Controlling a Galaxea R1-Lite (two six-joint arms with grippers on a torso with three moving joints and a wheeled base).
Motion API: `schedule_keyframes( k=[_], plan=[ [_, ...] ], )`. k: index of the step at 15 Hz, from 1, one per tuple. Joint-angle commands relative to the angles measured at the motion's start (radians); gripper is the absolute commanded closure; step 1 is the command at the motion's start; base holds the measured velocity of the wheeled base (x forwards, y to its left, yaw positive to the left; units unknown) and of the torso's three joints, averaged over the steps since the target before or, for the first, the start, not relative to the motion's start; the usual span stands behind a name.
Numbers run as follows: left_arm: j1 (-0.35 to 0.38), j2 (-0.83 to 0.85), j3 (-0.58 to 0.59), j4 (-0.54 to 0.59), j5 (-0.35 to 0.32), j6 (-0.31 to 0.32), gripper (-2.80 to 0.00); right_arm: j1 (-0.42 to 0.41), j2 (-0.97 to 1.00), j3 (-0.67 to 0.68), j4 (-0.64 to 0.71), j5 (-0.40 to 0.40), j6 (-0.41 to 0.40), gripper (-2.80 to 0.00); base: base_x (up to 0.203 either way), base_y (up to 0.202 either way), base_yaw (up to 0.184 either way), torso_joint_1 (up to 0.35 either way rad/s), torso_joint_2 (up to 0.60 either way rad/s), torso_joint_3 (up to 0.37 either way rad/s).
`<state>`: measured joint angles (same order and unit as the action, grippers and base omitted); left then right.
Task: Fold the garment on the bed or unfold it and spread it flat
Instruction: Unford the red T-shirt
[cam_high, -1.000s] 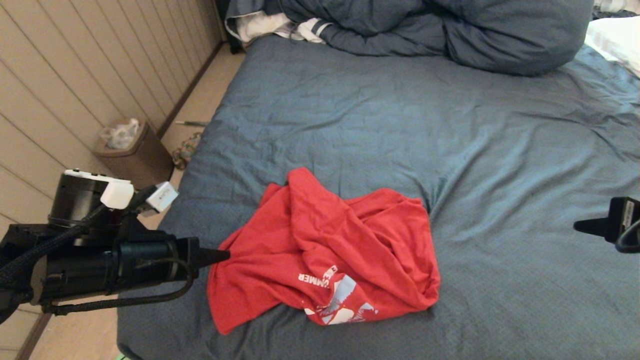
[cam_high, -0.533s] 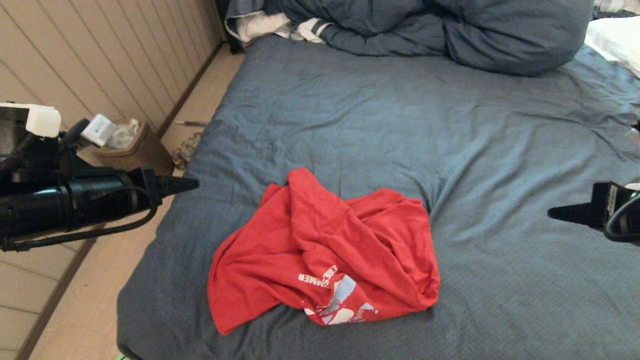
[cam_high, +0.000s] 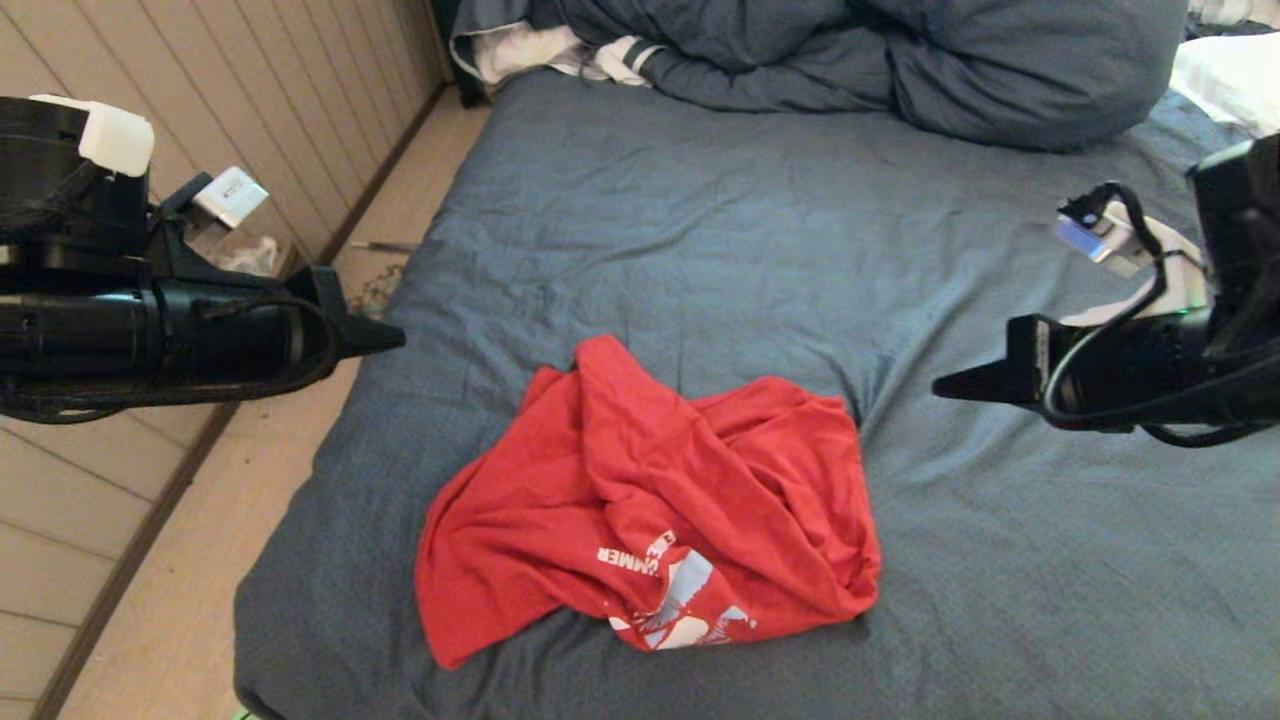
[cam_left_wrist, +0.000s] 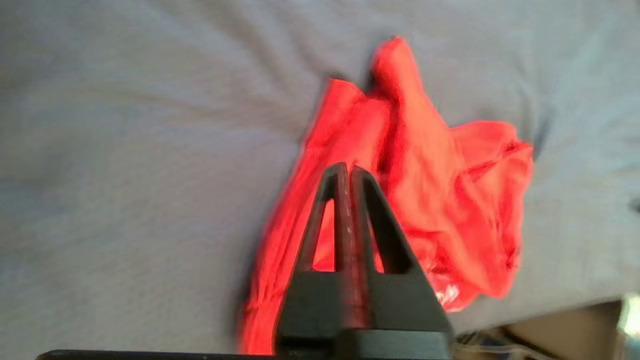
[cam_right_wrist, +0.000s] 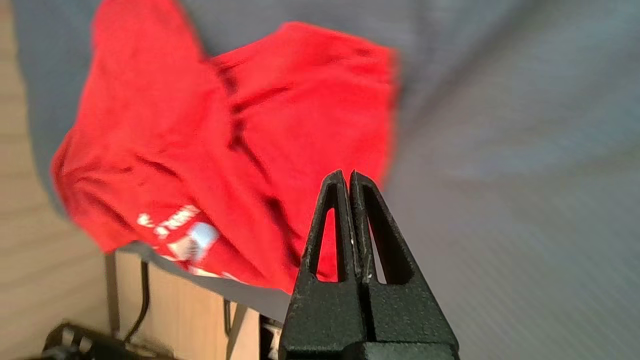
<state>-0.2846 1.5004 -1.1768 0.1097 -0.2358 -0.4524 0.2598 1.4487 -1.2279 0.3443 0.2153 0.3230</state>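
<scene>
Near the bed's (cam_high: 700, 230) front edge, the garment (cam_high: 650, 510) lies crumpled; left gripper (cam_high: 395, 340) and right gripper (cam_high: 945, 387), both pinched closed and empty, risk snagging several layers together.

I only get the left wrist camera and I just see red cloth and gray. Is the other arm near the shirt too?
Observer: Yes. The right gripper hangs above the bed, off the garment and to its right, fingers shut.
Operator: Is my gripper touching the shirt?
Observer: No. The left gripper is up over the bed's left edge, apart from the garment, also shut.
Operator: Does the shirt have a picture?
Observer: Yes, white lettering shows near its front edge.
</scene>
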Motion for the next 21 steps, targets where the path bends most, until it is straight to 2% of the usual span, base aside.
schedule_keyframes(
  k=[1,6,8,11,12,13,15,17,21],
  plan=[
    [-0.062,0.054,-0.027,-0.004,-0.002,-0.018,0.00,0.069,0.125,-0.079,0.001,0.001,0.002,0.00,0.000,0.000,0.000,0.000,0.00,0.000],
    [-0.131,0.165,-0.106,-0.039,-0.001,-0.021,0.00,0.170,0.334,-0.277,0.002,-0.003,0.002,0.00,0.000,0.000,0.000,0.000,0.00,0.000],
    [-0.143,0.241,-0.143,-0.103,0.009,-0.019,0.00,0.216,0.396,-0.331,-0.003,-0.005,-0.004,0.00,0.000,0.000,0.000,0.000,0.00,0.000],
    [-0.146,0.310,-0.190,-0.111,0.015,-0.020,0.00,0.291,0.493,-0.406,-0.001,-0.010,-0.006,0.00,0.000,0.000,0.000,0.000,0.00,0.000],
    [-0.146,0.302,-0.179,-0.112,0.015,-0.021,0.00,0.312,0.520,-0.418,-0.006,-0.024,-0.009,-2.08,0.000,0.000,0.000,0.000,0.00,0.000],
    [-0.145,0.294,-0.159,-0.113,0.015,-0.022,0.00,0.330,0.549,-0.431,-0.008,-0.044,-0.015,-2.80,0.000,0.000,0.000,0.000,0.00,0.000],
    [-0.120,0.250,-0.090,-0.118,0.013,-0.030,0.00,0.352,0.608,-0.465,-0.012,-0.084,-0.037,-2.80,0.000,0.000,0.000,0.000,0.00,0.000],
    [-0.109,0.210,-0.027,-0.129,0.003,-0.036,0.00,0.354,0.632,-0.511,-0.014,-0.087,-0.036,-2.80,0.000,0.000,0.000,0.000,0.00,0.000],
    [-0.108,0.204,-0.006,-0.171,0.006,-0.039,0.00,0.360,0.644,-0.536,-0.015,-0.091,-0.036,-2.80,0.000,0.000,0.000,0.000,0.00,0.000]
  ],
)
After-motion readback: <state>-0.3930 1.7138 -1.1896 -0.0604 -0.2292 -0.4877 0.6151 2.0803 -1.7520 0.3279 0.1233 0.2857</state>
